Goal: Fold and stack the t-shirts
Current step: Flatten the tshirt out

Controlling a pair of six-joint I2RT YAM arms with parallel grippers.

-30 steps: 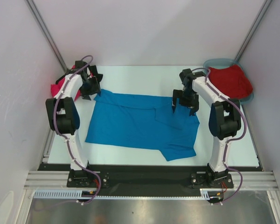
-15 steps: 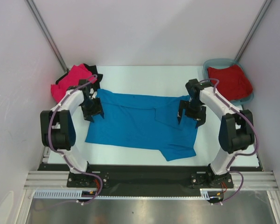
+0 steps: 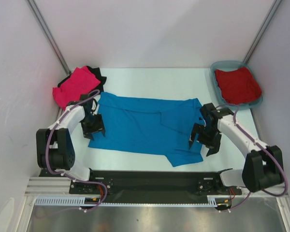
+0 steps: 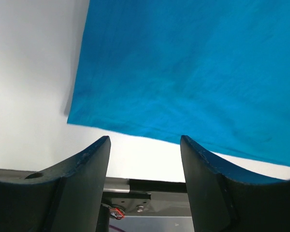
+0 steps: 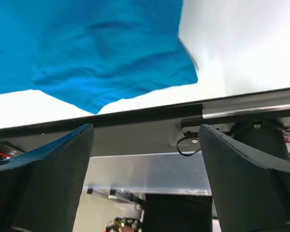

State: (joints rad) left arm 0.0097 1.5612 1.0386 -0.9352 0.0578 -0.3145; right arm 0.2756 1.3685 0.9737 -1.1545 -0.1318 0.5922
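Observation:
The bright blue t-shirt (image 3: pixel 145 128) lies spread flat across the middle of the table; it also fills the left wrist view (image 4: pixel 193 72) and the top of the right wrist view (image 5: pixel 87 43). My left gripper (image 3: pixel 92 128) is open and empty over the shirt's left edge, near its front left corner. My right gripper (image 3: pixel 203 140) is open and empty over the shirt's right front part, by the sleeve. The hot pink shirt (image 3: pixel 75 84) lies on a black shirt (image 3: pixel 94 72) at the back left. The dark red shirt (image 3: pixel 238 85) sits in the tub. The grey shirt is out of view.
The teal plastic tub (image 3: pixel 217 67) stands at the back right corner. White enclosure walls close in the table on three sides. A black rail (image 3: pixel 145 176) with the arm bases runs along the near edge.
Both arms have swung toward the near edge, the left gripper down the shirt's left edge and the right gripper down its right side. The shirt has not moved.

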